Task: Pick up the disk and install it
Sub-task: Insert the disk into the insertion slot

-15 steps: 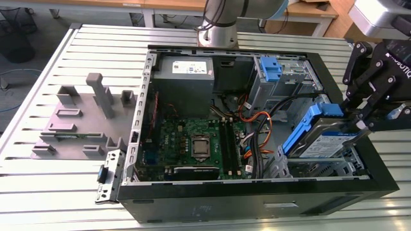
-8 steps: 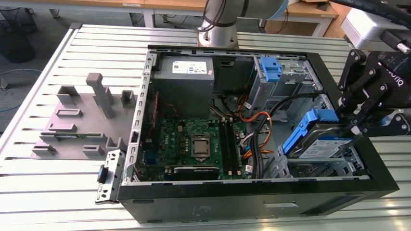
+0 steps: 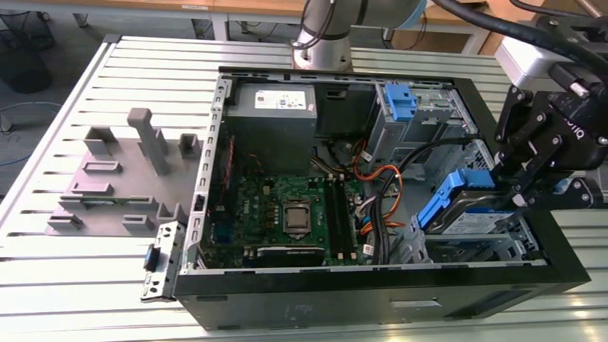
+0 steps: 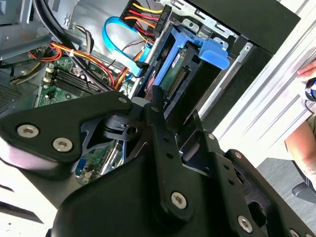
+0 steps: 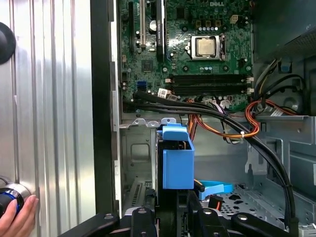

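Observation:
The disk (image 3: 463, 212) is a silver drive with a white-and-blue label in a bright blue carrier. It lies tilted in the drive bay at the front right corner of the open computer case (image 3: 380, 281), its raised end toward my gripper (image 3: 508, 192). In the first wrist view the blue carrier's end (image 5: 176, 160) sits between my two black fingers (image 5: 148, 217), and the gripper (image 5: 173, 213) looks shut on it. The second wrist view shows the disk (image 4: 180, 59) from below, with its green board and blue tab.
Inside the case are the motherboard (image 3: 295, 214), a grey metal box (image 3: 270, 100) at the back, an upright blue latch (image 3: 402, 100) and black cables (image 5: 222, 116) beside the bay. A grey fixture (image 3: 124, 171) stands left of the case. A hand (image 5: 15, 219) rests on the table edge.

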